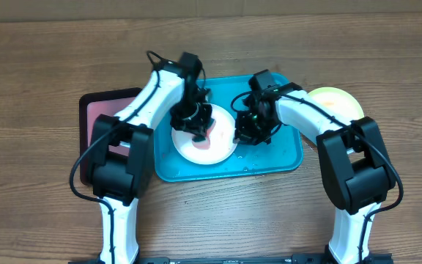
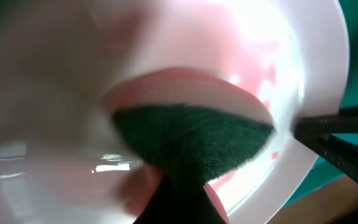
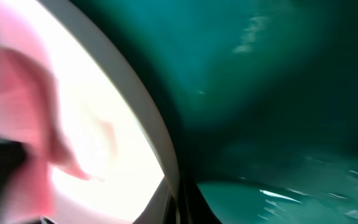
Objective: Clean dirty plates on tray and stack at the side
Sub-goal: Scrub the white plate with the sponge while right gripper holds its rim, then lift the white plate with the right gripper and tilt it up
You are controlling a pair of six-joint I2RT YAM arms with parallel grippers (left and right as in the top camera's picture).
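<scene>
A white plate point(image 1: 212, 151) with a pink-red smear lies on the turquoise tray point(image 1: 278, 152). My left gripper point(image 1: 196, 125) hangs over the plate's middle, shut on a dark green sponge point(image 2: 194, 140) that presses on the smeared plate point(image 2: 278, 56). My right gripper point(image 1: 245, 132) is shut on the plate's right rim; in the right wrist view the rim point(image 3: 157, 134) runs between its jaws, with the tray floor point(image 3: 278, 74) beyond. A yellow plate point(image 1: 337, 103) sits on the table just right of the tray. No light blue plate shows.
A pink tray with a black rim point(image 1: 105, 117) lies left of the turquoise tray, partly under my left arm. Both arms cross above the turquoise tray from the table's near side.
</scene>
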